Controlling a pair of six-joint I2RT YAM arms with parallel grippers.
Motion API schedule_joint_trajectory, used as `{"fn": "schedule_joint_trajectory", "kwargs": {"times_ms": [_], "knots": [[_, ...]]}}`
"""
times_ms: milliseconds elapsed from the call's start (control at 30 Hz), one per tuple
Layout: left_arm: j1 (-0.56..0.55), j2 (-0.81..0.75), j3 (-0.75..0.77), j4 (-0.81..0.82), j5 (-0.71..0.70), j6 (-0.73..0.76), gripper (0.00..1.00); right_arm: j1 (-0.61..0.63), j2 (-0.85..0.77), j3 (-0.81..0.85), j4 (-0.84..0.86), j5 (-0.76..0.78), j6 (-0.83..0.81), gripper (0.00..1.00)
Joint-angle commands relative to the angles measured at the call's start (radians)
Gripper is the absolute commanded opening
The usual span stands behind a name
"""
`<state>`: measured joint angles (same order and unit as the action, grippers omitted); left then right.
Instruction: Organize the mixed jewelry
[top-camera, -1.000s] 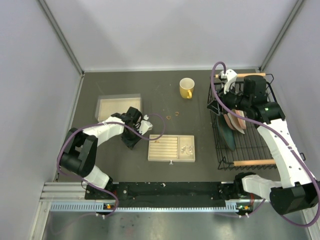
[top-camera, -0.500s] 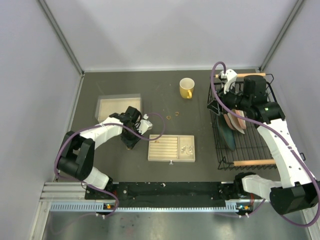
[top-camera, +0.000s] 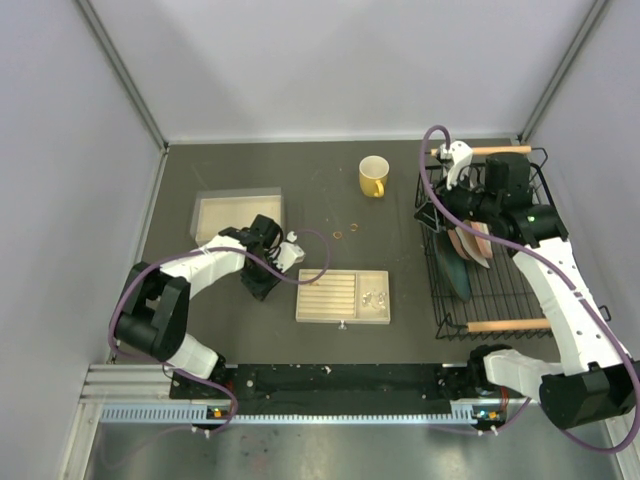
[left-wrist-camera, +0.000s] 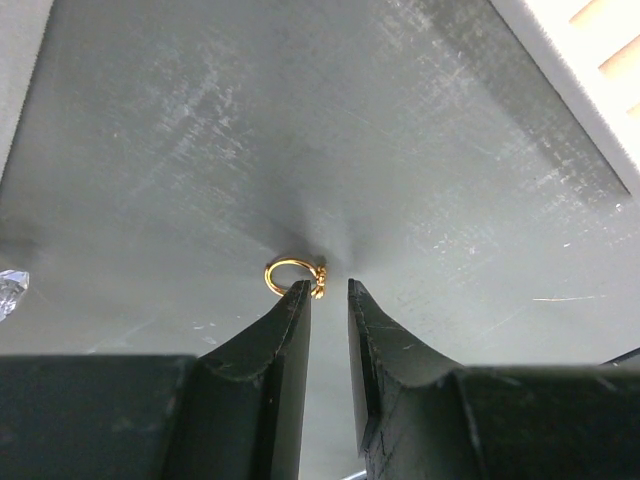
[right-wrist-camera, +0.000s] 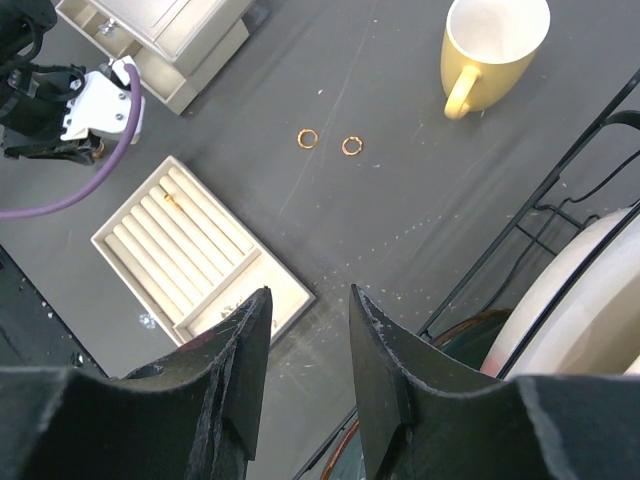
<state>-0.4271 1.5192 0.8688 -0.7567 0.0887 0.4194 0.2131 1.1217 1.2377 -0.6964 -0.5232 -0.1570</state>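
**Desk:** What sits left of the slotted jewelry tray (top-camera: 343, 296)?

**Photographer:** The left gripper (left-wrist-camera: 327, 290), tips down at the dark table (top-camera: 300, 180), its jaws a narrow slit apart with nothing between them. A gold ring (left-wrist-camera: 290, 275) lies flat on the table just left of the tray, against the tip of one finger.

**Desk:** And in the tray itself?

**Photographer:** A second gold ring (right-wrist-camera: 170, 200) rests in a slot on its left half. A silvery glittery cluster (top-camera: 375, 297) lies in its right compartment.

**Desk:** Behind the tray?

**Photographer:** Two copper-coloured rings (right-wrist-camera: 307, 138) lie side by side, not touching, between the tray and the yellow mug (top-camera: 373, 176).

**Desk:** To the tray's right?

**Photographer:** The right gripper (right-wrist-camera: 308, 295) hangs above the black dish rack (top-camera: 500, 300), jaws spread and empty.
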Motion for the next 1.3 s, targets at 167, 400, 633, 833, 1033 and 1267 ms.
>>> {"fn": "schedule_joint_trajectory", "kwargs": {"times_ms": [167,400,633,833,1033,1267], "knots": [[-0.004,-0.007,-0.01,0.02,-0.003,0.021,0.27,-0.009,-0.013,0.003,0.024,0.003,-0.01,0.37],[-0.004,0.012,-0.011,0.03,-0.004,0.029,0.27,-0.009,-0.016,-0.001,0.024,0.008,-0.012,0.37],[-0.004,0.024,-0.021,0.042,-0.004,0.041,0.27,-0.008,-0.014,-0.001,0.025,0.009,-0.013,0.37],[-0.004,0.024,-0.028,0.045,-0.001,0.048,0.15,-0.009,-0.013,0.003,0.023,0.012,-0.013,0.37],[-0.004,-0.026,-0.031,0.019,0.058,0.079,0.0,-0.009,-0.008,0.012,0.024,0.015,-0.015,0.37],[-0.013,-0.163,0.096,-0.105,0.223,0.145,0.0,-0.008,0.018,0.054,0.021,-0.014,-0.019,0.36]]}}
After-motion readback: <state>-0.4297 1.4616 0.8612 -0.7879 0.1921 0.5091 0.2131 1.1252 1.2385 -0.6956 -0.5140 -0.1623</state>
